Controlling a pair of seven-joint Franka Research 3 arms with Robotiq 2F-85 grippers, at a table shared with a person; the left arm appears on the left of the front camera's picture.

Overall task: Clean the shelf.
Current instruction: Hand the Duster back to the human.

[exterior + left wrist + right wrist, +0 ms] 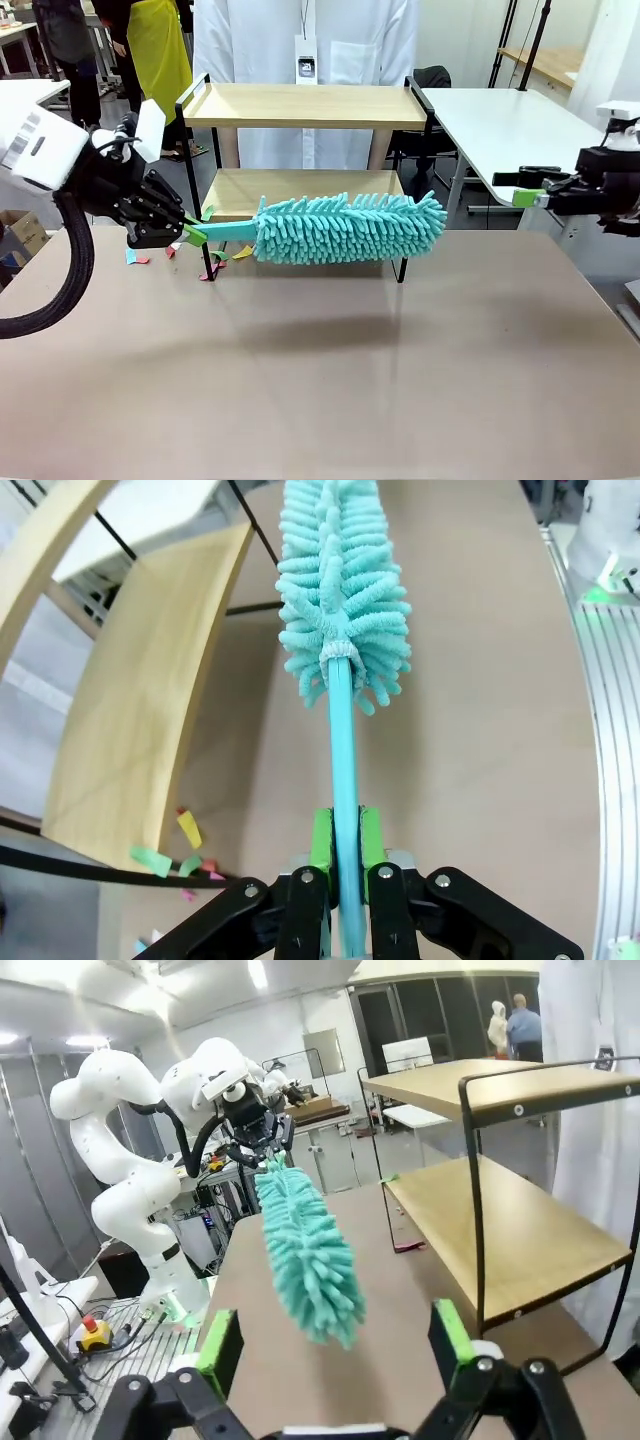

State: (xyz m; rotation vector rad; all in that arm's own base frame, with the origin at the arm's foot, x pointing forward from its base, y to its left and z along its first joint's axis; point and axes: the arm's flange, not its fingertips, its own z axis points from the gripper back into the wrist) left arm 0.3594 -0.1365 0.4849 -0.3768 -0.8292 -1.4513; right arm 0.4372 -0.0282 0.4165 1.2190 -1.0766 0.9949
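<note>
- Left wrist view looks straight down the duster's handle: the left gripper has its green pads pressed against both sides of the thin teal handle, pinching it.
- That view also brings out loose paper scraps, yellow, green and pink, lying on the counter by the lower board's near corner.
- Front view sets out the whole arrangement: one shelf stands on the far part of the counter, just in front of a person in a white coat.
- The shelf has two wooden boards in a black frame.
- The left gripper is at the shelf's left front leg, beside the lower board.
- One teal duster runs level from it across the front of the lower tier, off the counter, with its shadow beneath.
- Whether its fringe touches the board's edge I cannot tell.
- The right gripper is at the right edge, well apart from the shelf and duster.
- Right wrist view shows the right gripper with fingers spread wide and nothing between them.
- From there the duster points toward the camera, and the shelf stands to the right.
- The left arm stands behind.
</note>
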